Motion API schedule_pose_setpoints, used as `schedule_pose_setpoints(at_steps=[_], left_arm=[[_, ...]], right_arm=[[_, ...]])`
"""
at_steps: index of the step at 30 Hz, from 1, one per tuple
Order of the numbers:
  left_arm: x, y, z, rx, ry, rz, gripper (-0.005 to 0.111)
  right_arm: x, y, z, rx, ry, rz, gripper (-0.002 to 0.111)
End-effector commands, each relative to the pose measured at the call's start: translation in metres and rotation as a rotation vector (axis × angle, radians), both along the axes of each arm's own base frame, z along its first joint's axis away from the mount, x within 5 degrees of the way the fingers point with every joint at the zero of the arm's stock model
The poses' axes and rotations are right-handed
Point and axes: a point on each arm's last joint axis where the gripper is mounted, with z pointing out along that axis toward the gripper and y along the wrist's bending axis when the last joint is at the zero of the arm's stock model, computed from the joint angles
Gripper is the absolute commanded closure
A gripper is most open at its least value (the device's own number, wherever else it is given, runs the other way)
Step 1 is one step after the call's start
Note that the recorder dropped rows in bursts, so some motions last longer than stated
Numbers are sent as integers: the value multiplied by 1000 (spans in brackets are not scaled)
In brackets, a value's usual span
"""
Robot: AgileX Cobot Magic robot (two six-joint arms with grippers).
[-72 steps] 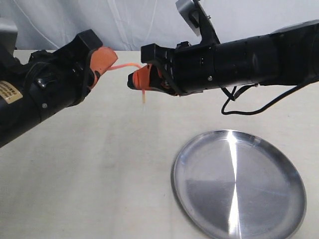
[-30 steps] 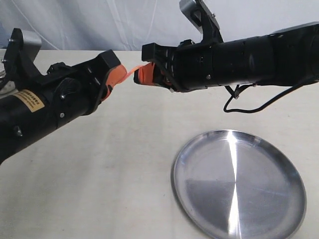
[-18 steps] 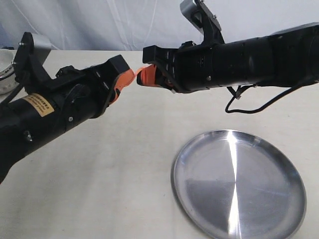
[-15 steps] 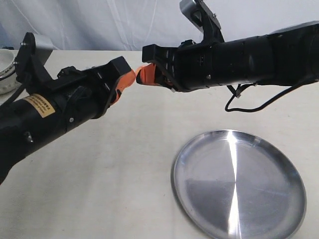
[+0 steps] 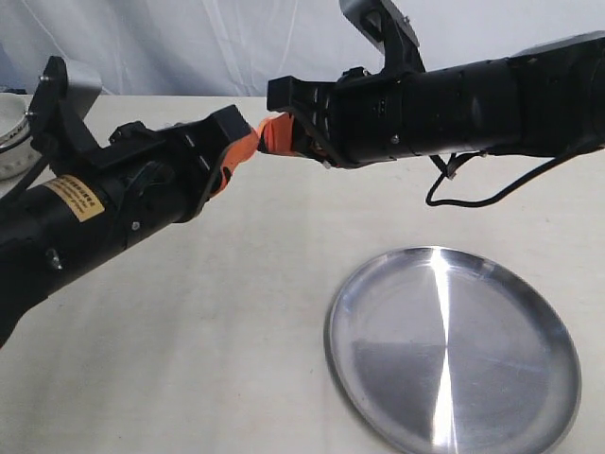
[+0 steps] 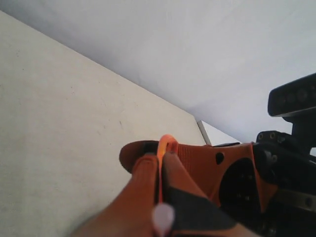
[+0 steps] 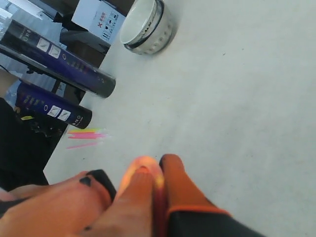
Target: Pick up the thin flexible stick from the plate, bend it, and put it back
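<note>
The thin red-orange stick (image 6: 167,141) is folded into a tight loop above the table. One leg runs between the pads of my left gripper (image 6: 159,160), which is shut on it, and its whitish tip (image 6: 163,217) pokes out behind. My right gripper (image 7: 159,165) is shut on the other leg; the glowing bend (image 7: 140,165) curls over one finger. In the exterior view the left gripper (image 5: 244,151) and right gripper (image 5: 275,134) almost touch, high over the table's far side. The silver plate (image 5: 492,378) lies at the near right with nothing on it.
A white bowl (image 5: 8,132) sits at the far left edge, also the white bowl (image 7: 148,24) in the right wrist view. Two dark tubes (image 7: 59,59) and a box lie beyond the table edge. Thin pink and yellow sticks (image 7: 86,136) rest on the table.
My left gripper has moved right until it nearly meets the right gripper. The stick between them has gone from a wide arc to a tight loop. The right gripper moved slightly sideways.
</note>
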Motion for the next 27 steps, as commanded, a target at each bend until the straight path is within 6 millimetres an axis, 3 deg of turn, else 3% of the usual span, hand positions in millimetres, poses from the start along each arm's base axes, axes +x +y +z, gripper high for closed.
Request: schedule_pose_setpoints(at_steps=[1,27], left_arm=[[-16,-10,-23,179,125,-157,107],[-21,-21,-38,233,172,-212,107]], right_arm=[[14,-6,19,81,9,-166,109],[16,-7,19,77,7,-183,109]])
